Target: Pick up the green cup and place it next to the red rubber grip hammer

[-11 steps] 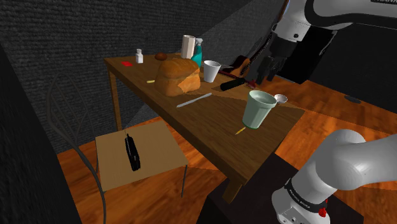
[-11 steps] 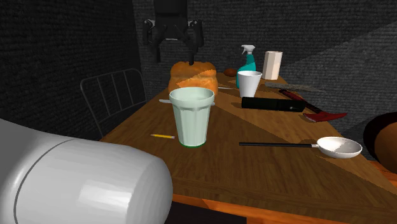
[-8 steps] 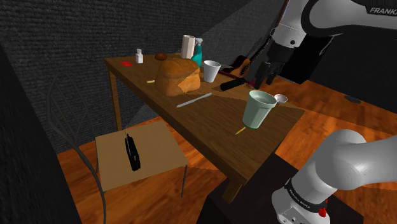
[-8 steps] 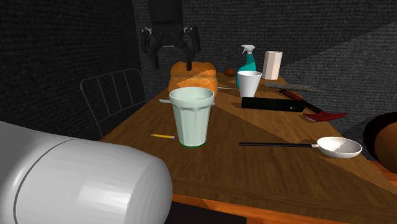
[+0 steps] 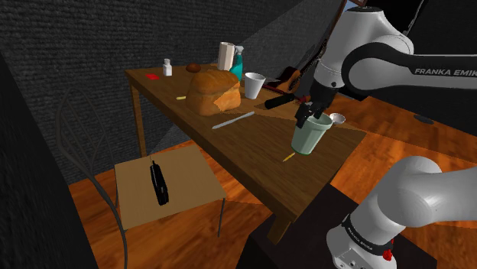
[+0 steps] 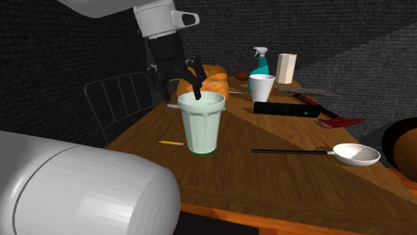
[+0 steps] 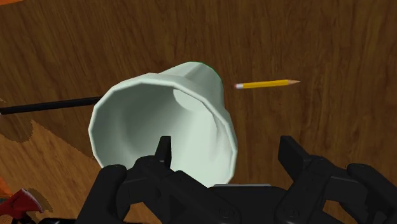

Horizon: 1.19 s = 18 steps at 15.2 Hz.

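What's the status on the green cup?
Gripper open, astride the cup wall, one finger inside. Cup upright on table, not lifted. Black bar lies between cup and hammer.

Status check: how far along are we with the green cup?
Done: the approach only. In hand: the gripper sits open at the rim of the green cup, one finger inside, one outside, not clasping. The cup stands upright on the table. Left: close, lift, carry it to the red hammer and set it beside.

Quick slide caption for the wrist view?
Open gripper straddles the pale green cup, one finger inside, on the table beside a yellow pencil.
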Each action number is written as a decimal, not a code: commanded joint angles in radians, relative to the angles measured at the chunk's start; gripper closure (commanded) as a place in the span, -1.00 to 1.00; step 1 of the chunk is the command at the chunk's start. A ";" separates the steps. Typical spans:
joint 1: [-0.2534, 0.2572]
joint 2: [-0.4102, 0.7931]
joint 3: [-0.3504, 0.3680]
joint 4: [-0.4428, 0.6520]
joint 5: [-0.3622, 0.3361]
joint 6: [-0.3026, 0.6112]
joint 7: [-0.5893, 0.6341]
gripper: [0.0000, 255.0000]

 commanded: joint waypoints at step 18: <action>-0.005 0.014 -0.002 -0.055 -0.008 0.071 0.006 1.00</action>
